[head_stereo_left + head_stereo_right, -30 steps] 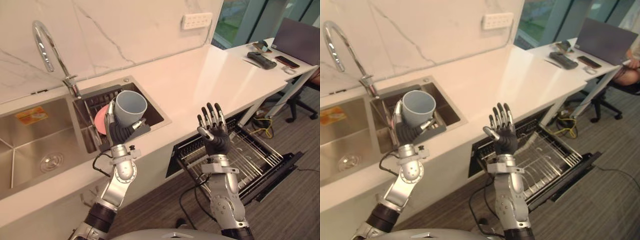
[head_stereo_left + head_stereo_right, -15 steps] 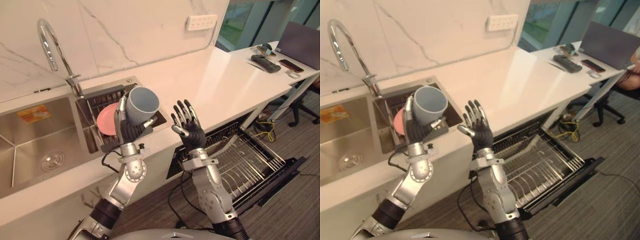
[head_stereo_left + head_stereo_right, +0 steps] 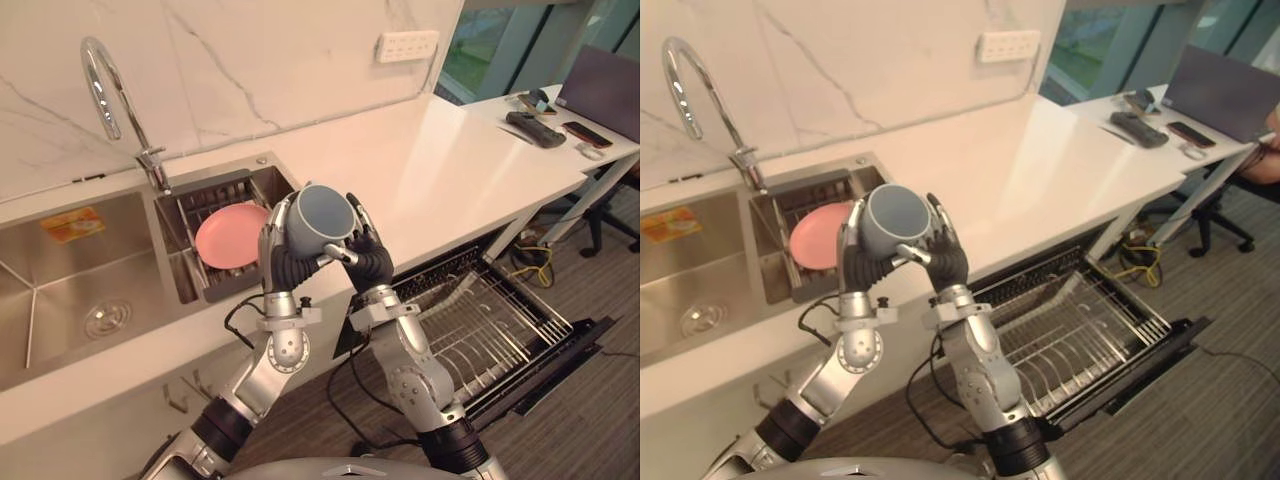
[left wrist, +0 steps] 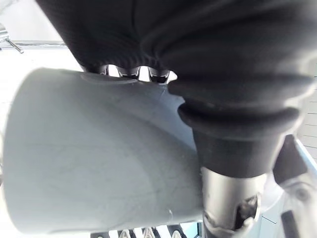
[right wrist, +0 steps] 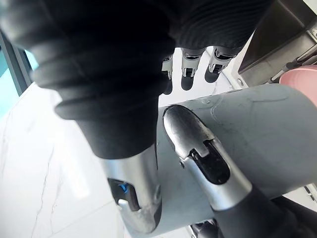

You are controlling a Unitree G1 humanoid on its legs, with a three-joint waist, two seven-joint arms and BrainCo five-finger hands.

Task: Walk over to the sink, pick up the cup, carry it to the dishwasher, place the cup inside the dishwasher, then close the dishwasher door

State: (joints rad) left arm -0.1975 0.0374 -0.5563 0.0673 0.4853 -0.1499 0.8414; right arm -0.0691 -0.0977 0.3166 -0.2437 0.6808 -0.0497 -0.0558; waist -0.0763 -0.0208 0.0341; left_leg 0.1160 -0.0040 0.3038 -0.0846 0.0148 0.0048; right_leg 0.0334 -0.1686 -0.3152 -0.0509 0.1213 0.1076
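While held, cup (image 3: 318,215) near counter edge (image 3: 440,243)

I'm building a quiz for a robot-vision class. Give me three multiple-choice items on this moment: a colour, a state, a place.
1. What colour is the plate in the sink? A) white B) pink C) green
2. How is the dishwasher door? A) open, rack pulled out B) shut C) ajar, rack inside
3. Where is the cup? A) in the sink B) on the rack C) gripped by the left robot hand above the counter
Answers: 1 B, it is plainly pink; 2 A, the rack sits out over the lowered door; 3 C, fingers of the left hand curl round it.
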